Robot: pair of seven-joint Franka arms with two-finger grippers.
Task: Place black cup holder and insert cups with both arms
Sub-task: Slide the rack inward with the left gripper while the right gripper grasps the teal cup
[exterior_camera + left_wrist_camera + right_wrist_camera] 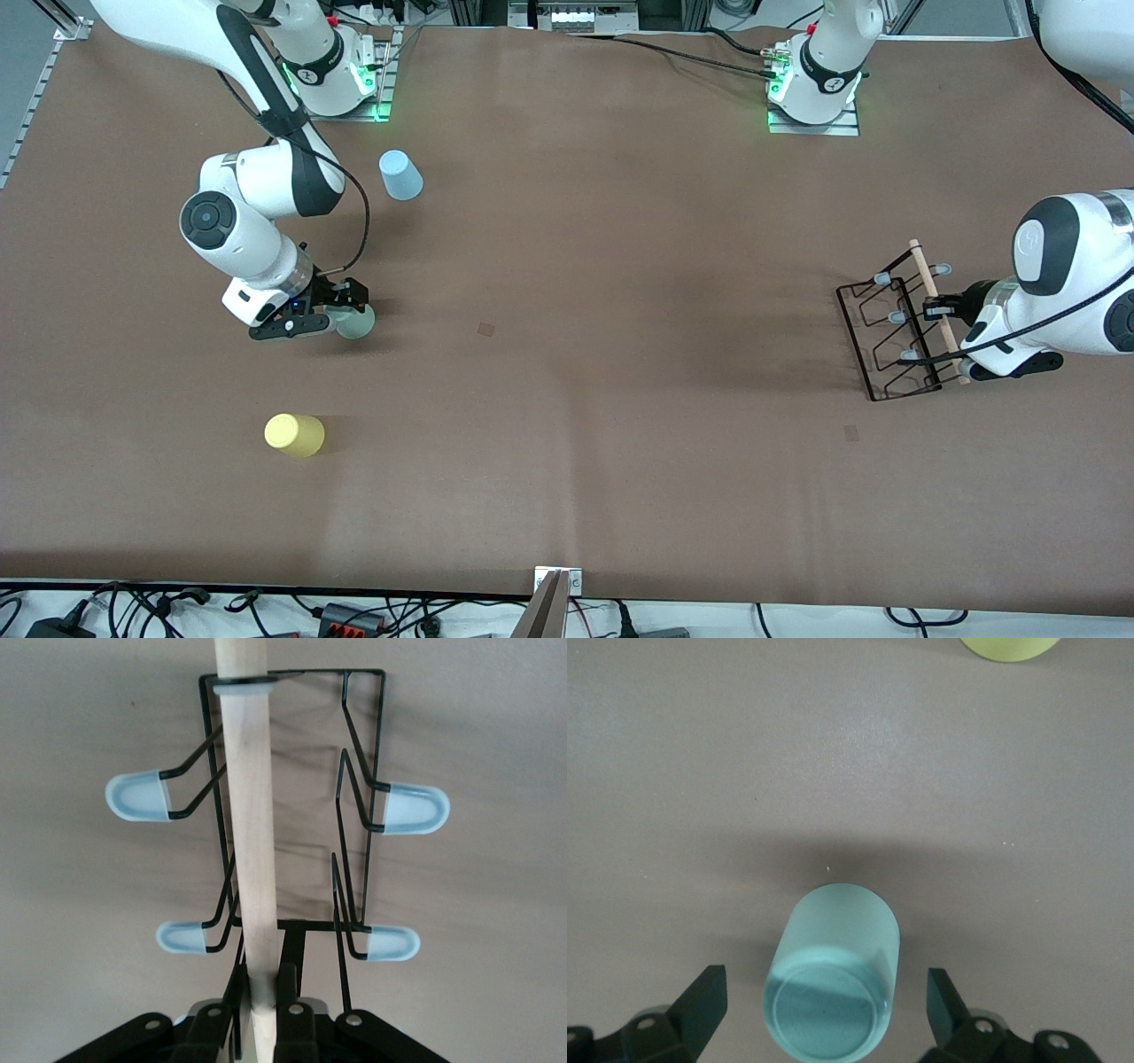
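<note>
Left gripper [263, 1010] clamps the black cup holder [890, 330] by its rod handle [249, 828] near the table's left-arm edge; right gripper [824, 1005] stands wide astride the pale green cup [833, 983].

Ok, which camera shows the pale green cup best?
The right wrist view: the pale green cup stands upside down, apart from both open fingers of the right gripper. In the front view the gripper partly hides it. The left wrist view misses it.

White arms [257, 182], black joints, cables
</note>
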